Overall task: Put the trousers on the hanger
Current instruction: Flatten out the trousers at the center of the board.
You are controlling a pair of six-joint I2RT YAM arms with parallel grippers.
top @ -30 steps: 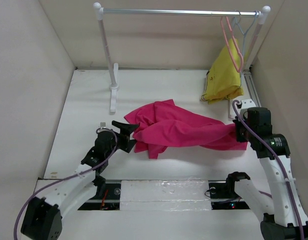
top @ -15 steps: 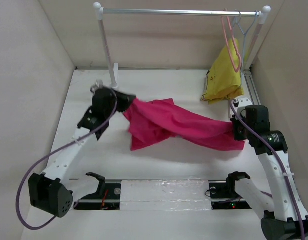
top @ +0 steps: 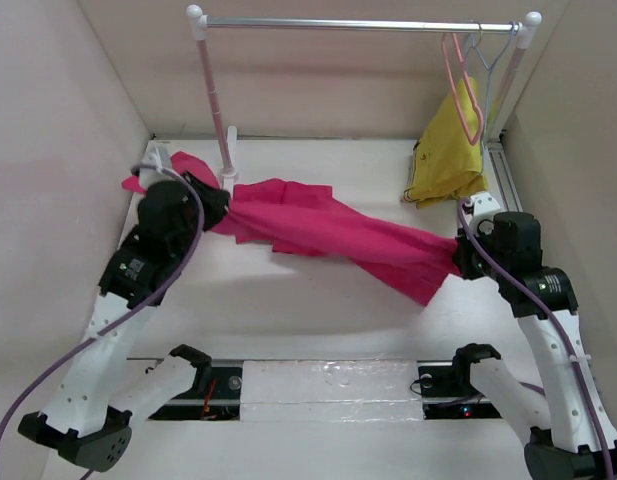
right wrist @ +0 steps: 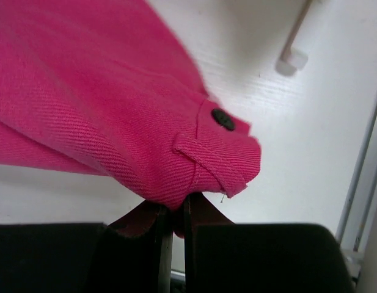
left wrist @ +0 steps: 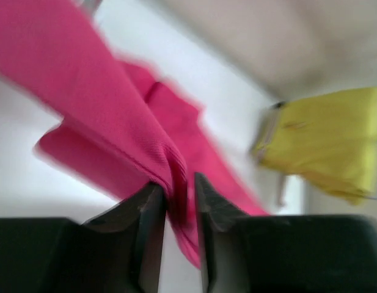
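The magenta-pink trousers [top: 328,230] hang stretched in a band between my two grippers, above the white table. My left gripper [top: 216,206] is at the back left beside the rack post, shut on a fold of the cloth [left wrist: 102,110], which passes between its fingers [left wrist: 179,183]. My right gripper [top: 458,256] at the right is shut on the waistband end [right wrist: 115,104], next to a dark button [right wrist: 223,119]. The salmon-pink hanger [top: 462,92] hangs on the rail at the back right, apart from both grippers.
A white clothes rack stands at the back, its left post [top: 218,110] close to my left gripper. A pale blue-grey hanger [top: 493,62] and a mustard-yellow garment [top: 448,155] hang at the rail's right end. Side walls close in both sides.
My left arm swung from the front left to the back left, shut on the trousers' end and pulled the cloth out long. The right gripper kept its grip and hardly moved.
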